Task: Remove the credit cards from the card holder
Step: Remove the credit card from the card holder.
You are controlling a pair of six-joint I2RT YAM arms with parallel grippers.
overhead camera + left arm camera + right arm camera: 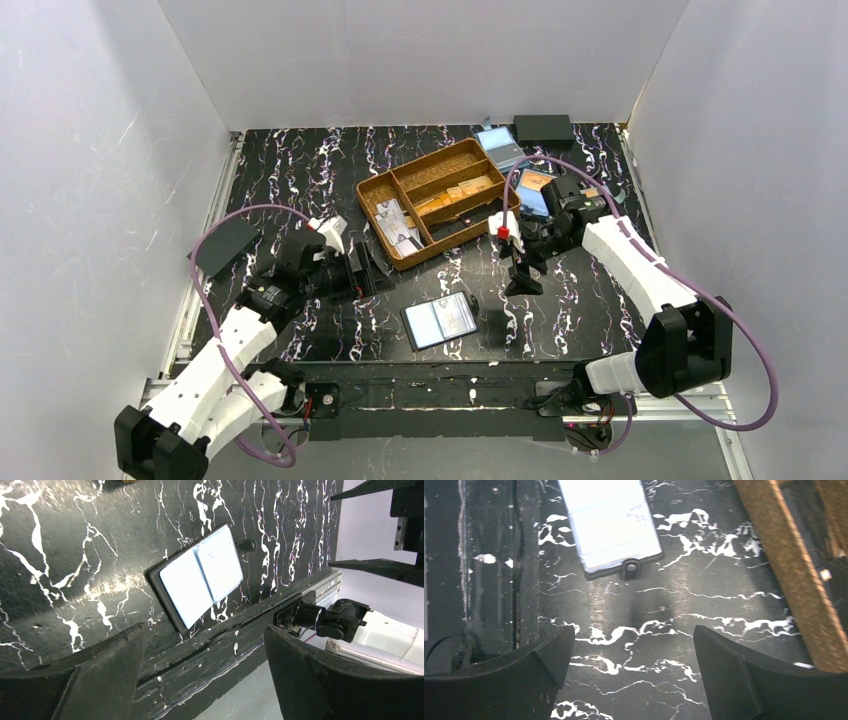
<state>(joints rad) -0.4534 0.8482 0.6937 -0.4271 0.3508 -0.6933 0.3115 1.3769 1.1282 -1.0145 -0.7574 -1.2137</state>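
Note:
The black card holder [440, 322] lies open and flat near the table's front edge, its light blue lining up. A pale credit card [456, 317] rests on its right half. In the left wrist view the card holder [186, 582] and that card [220, 566] lie ahead of my open left gripper [204, 630], apart from it. In the right wrist view the card holder [609, 520] points its snap tab [630, 567] toward my open right gripper [634, 632]. From above, the left gripper [362, 272] is up-left of the holder and the right gripper [522, 278] up-right. Both are empty.
A woven brown tray [372, 190] behind the holder has pale printed cards [400, 228] in one compartment and orange-tan cards [458, 192] in another. Two blue holders [500, 148] [535, 192] and a black box [543, 127] sit at the back right. A flat black item [225, 245] lies far left.

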